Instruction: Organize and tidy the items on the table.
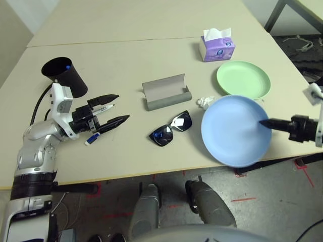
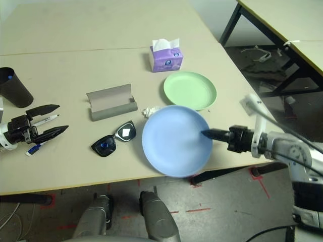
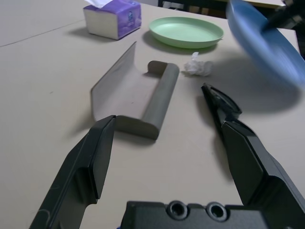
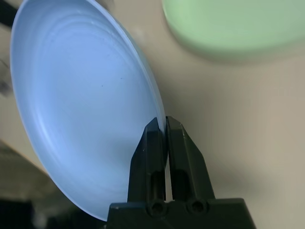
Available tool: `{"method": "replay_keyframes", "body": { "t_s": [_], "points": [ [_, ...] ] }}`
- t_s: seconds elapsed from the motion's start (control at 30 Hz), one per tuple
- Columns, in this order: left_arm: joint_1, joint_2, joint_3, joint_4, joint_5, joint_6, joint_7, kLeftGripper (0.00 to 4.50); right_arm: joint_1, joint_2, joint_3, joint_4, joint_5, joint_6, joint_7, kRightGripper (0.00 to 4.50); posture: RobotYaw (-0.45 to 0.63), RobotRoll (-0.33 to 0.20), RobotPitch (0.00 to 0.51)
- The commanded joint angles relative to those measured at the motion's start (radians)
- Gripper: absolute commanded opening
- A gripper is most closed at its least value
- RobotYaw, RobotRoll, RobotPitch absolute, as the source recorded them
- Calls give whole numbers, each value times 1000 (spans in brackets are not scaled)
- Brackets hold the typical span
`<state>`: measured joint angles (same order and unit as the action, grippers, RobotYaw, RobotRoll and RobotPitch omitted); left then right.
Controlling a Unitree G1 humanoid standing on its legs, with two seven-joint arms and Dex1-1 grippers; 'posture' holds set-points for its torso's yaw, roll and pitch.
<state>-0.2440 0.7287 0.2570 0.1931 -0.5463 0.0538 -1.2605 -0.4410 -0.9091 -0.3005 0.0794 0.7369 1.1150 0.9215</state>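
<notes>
Tidying barely begun; right hand (image 4: pixel 167 125) grips blue plate (image 4: pixel 81 95), tilted off table (image 1: pixel 121 55); green plate (image 1: pixel 244 79) at its one o'clock, unstacked; left hand (image 1: pixel 124 106) wide, empty; markers, sunglasses (image 1: pixel 171 129) loose.

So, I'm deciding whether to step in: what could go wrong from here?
The right gripper pinches the light-blue plate only at its rim, and the plate hangs tilted above the table, so it might swing or slip. The green plate lies close by and could be knocked if the blue one shifts. The left gripper is open over the markers, with a white marker lying on the table below; a careless move might roll it.
</notes>
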Motion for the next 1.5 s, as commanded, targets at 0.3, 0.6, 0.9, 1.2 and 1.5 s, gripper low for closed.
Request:
{"method": "replay_keyframes", "body": {
  "t_s": [0.3, 0.6, 0.9, 1.2, 1.5],
  "points": [
    [64, -15, -3, -69, 10, -2, 27, 4500, -368, 122, 12, 391, -173, -209, -219, 21, -192, 0, 219],
    [108, -15, 11, -110, 3, 3, 54, 4500, -529, 160, 19, 684, -339, -481, -359, 21, -176, 0, 219],
    [139, -12, 17, -134, -5, 3, 70, 4500, -504, 102, 56, 759, -432, -528, -303, 21, -175, 0, 224],
    [114, -15, 3, -111, 4, -3, 69, 4500, -473, 74, 69, 737, -460, -470, -260, 21, -195, 0, 227],
    [111, -17, 5, -106, 9, -15, 71, 4500, -451, 90, 89, 681, -447, -368, -205, 21, -192, 0, 228]
  ]
}}
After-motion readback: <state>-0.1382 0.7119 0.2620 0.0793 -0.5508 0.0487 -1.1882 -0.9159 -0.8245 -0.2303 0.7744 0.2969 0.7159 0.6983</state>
